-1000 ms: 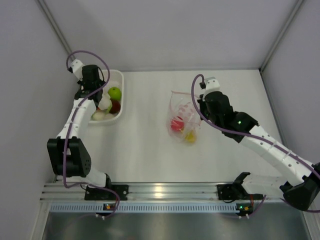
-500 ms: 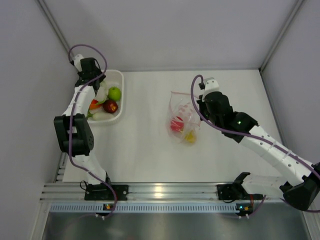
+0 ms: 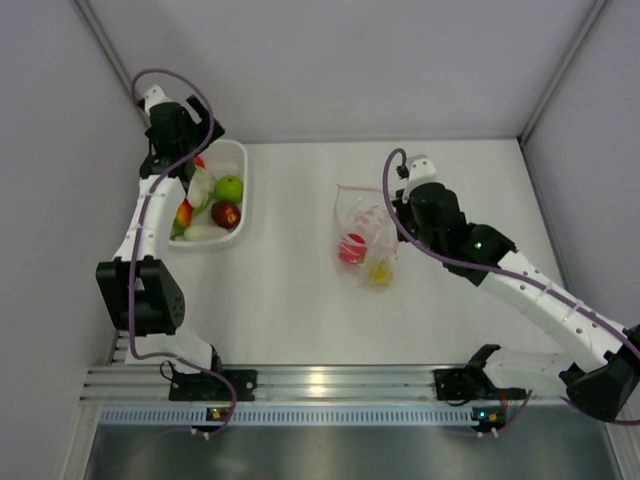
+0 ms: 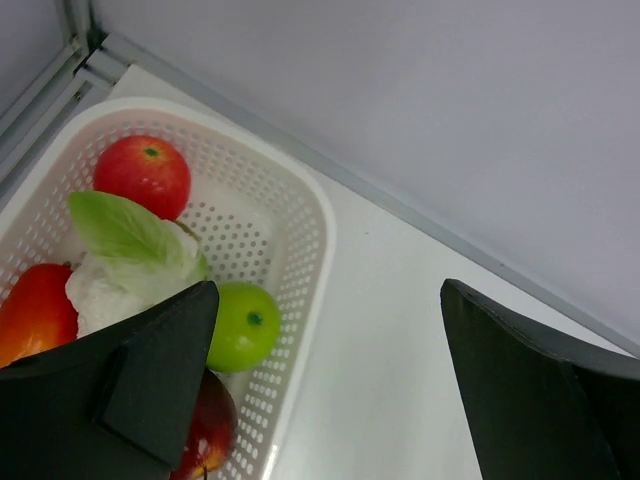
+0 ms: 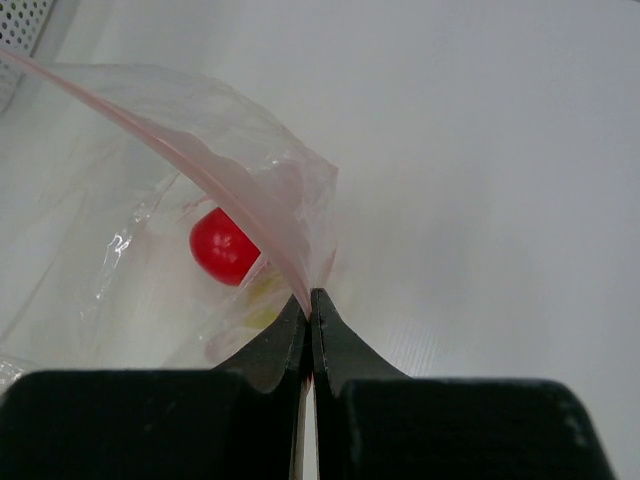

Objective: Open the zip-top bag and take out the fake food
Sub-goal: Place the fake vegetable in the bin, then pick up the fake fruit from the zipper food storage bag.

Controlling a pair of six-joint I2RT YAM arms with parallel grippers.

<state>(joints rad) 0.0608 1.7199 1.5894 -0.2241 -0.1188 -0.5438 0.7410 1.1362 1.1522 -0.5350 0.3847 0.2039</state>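
The clear zip-top bag (image 3: 365,232) lies mid-table with its pinkish zip strip (image 5: 200,165) lifted. My right gripper (image 5: 310,300) is shut on the strip's edge; from above it sits at the bag's right side (image 3: 393,215). A red piece (image 5: 222,247) and a yellow piece (image 3: 380,271) of fake food show inside the bag. My left gripper (image 4: 328,300) hangs open and holds nothing above the far end of the white basket (image 4: 305,215). In the basket lie a red tomato (image 4: 142,175), a green apple (image 4: 243,325), a leafy white radish (image 4: 125,265), an orange-red piece (image 4: 35,310) and a dark red apple (image 4: 210,435).
The basket (image 3: 241,190) stands at the far left, close to the side wall and the back wall's metal frame (image 4: 100,60). Bare white table (image 3: 290,260) lies between basket and bag. The arms' rail (image 3: 320,385) runs along the near edge.
My left gripper has opened and drawn back from over the basket toward its far-left corner. The right gripper and the bag have stayed put.
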